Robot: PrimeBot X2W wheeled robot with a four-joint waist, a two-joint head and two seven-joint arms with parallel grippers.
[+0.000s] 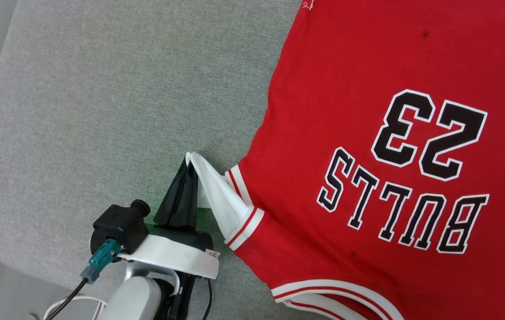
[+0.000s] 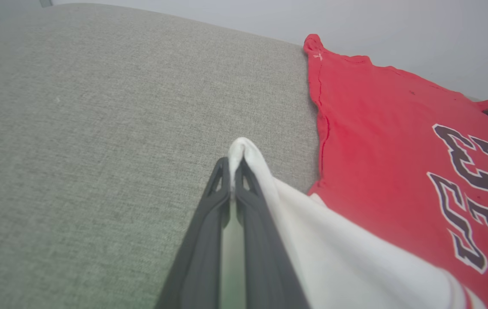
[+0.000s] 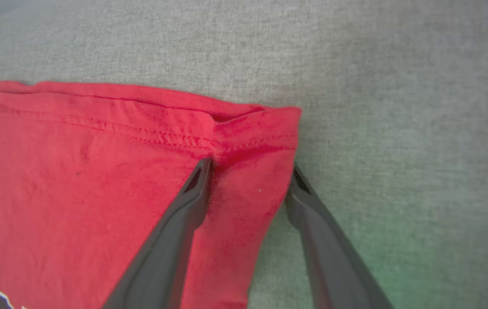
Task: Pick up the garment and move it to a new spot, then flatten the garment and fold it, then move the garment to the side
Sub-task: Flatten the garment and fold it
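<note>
The left gripper (image 1: 188,163) has its two dark fingers pressed together on the edge of the white sleeve (image 1: 216,195) of the red shirt (image 1: 359,80). It holds that edge raised off the grey surface (image 1: 101,111), so the sleeve slopes down from the fingertips to the striped trim at the shoulder. The rest of the shirt lies flat on the surface to the right of this gripper, printed face up. Its long axis runs away from the robot, leaning a little to the right at the far end. The black "BULLS 23" print (image 1: 412,178) reads upside down in the head view, so the neck end is nearest the robot and the hem (image 3: 98,107) farthest. The right gripper (image 3: 250,169) is spread across a far corner of the hem, one finger over the red cloth and the other just past the side edge over the surface; whether they touch cannot be told
</note>
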